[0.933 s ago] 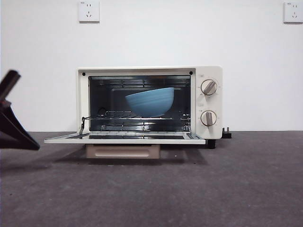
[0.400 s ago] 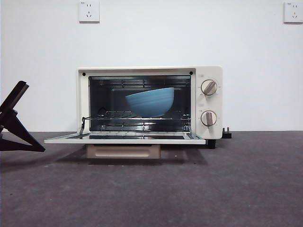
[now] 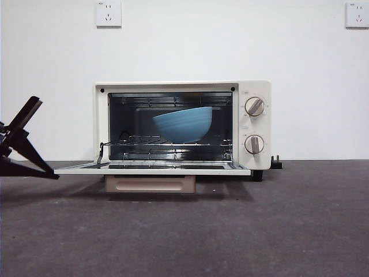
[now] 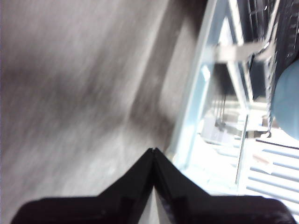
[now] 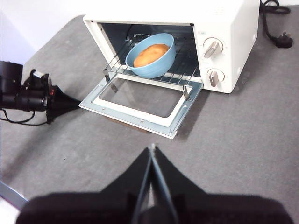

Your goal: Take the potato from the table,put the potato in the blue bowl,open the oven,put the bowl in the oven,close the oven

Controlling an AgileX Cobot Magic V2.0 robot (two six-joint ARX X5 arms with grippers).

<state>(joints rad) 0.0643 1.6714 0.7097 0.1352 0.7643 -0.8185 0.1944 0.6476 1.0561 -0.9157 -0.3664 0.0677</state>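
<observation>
Potato (image 5: 150, 54) sits in blue bowl (image 3: 183, 123) on the oven (image 3: 182, 125) rack, door (image 5: 140, 105) down. Left gripper (image 4: 153, 156), clenched and empty, at the door's outer corner; right gripper (image 5: 152, 151) clenched, waiting. Advice: get under the door edge, lift evenly until shut.

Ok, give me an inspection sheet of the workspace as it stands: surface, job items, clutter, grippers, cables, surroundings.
Surface: table, dark grey, mottled.
Oven: door folded down flat, cavity open.
Blue bowl: on the wire rack inside the oven.
Potato: lying in the blue bowl.
Clutter: nothing seen.
Left gripper: shut, holding nothing, low beside the open door's left edge.
Right gripper: shut, holding nothing, raised over the table in front of the oven.
Cables: black power cord with its plug lying loose on the table to the right of the oven.
Surroundings: white wall, two wall sockets above.
</observation>
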